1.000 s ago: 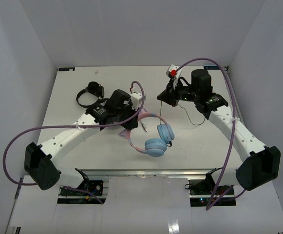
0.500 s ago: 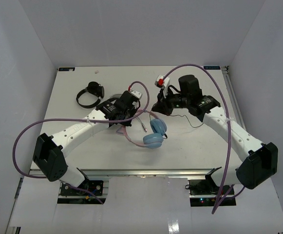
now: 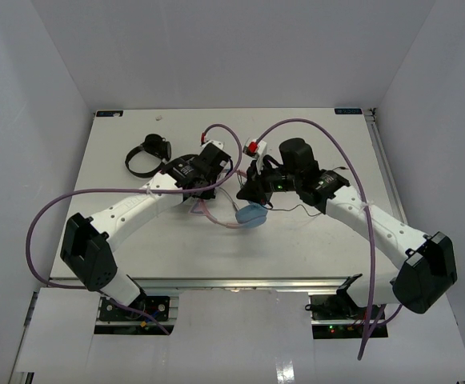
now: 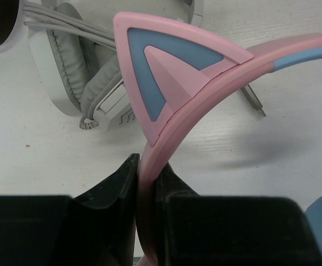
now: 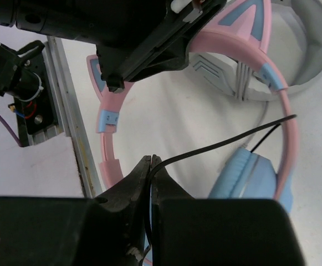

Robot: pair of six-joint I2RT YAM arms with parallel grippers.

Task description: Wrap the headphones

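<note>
The headphones have a pink cat-eared headband (image 3: 216,218) and a light blue ear cup (image 3: 252,214), and sit mid-table between the arms. My left gripper (image 3: 203,197) is shut on the headband (image 4: 166,83), which is clamped between its jaws and held tilted above the table. My right gripper (image 3: 250,192) is shut on the thin dark cable (image 5: 221,143) close to the blue ear cup (image 5: 249,177). The cable runs from the jaws to the cup. More of the cable trails right across the table (image 3: 304,210). Its plug (image 4: 253,103) lies on the table.
Small black headphones (image 3: 146,154) lie at the back left. Grey-white headphones (image 4: 77,77) lie just behind the pink headband, under my left arm; they also show in the right wrist view (image 5: 310,50). The table's near edge rail (image 5: 72,127) is well in front of the headband.
Both grippers have moved left, the left one also slightly back and the right one toward the front. The headphones shifted a little toward the back. The right gripper carried the cable left, up to the ear cup.
</note>
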